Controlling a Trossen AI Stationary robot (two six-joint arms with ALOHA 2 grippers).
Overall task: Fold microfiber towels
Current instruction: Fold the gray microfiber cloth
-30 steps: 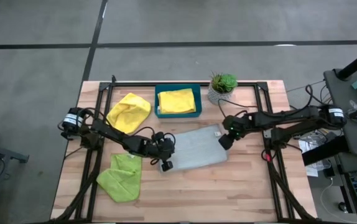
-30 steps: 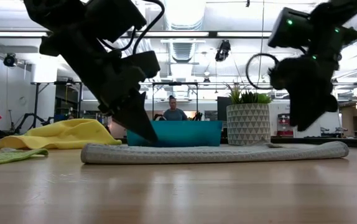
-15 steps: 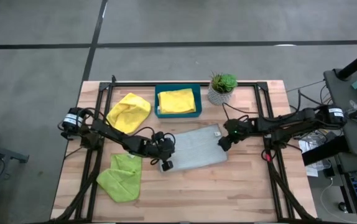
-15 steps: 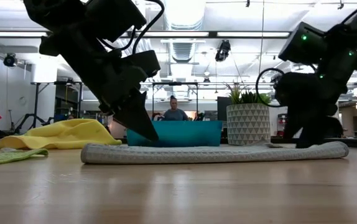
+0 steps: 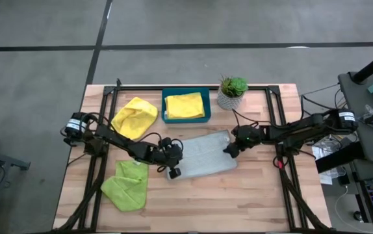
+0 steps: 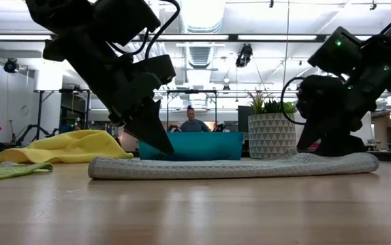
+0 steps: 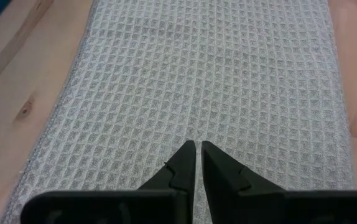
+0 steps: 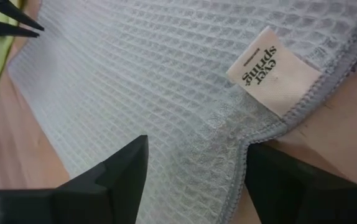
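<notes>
- The grey waffle-weave towel (image 5: 204,155) lay flat on the wooden table (image 5: 251,195), in front of the teal tray (image 5: 186,118).
- The left pincer (image 7: 198,149) was closed, its tips together and held just above the towel near its left edge.
- The right pincer (image 8: 194,165) stood open over the towel's right edge, one finger on each side of the corner that carried a sewn label (image 8: 273,70); it gripped nothing.
- A folded yellow towel (image 5: 185,104) lay inside the tray.
- Another yellow towel (image 5: 135,117) sat crumpled left of the tray.
- The lime green towel (image 5: 127,184) lay near the table's front left.
</notes>
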